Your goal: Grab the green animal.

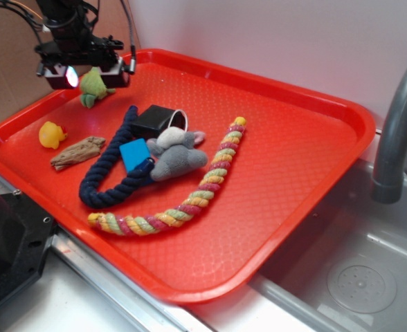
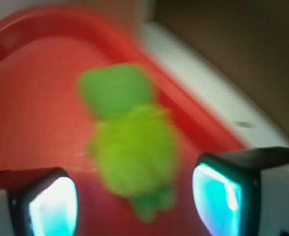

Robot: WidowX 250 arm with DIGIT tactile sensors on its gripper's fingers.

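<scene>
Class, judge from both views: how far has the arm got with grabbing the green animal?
Done: the gripper is positioned over the green animal. In hand: its pads stand open, one on each side of the toy. Left: closing and lifting; the toy looks still on the red tray.

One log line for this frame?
phase: approach | pincer: open, straddling green animal | grasp: not yet | location: red tray far corner

No readable text, label, brand, number or sign anywhere in either view.
</scene>
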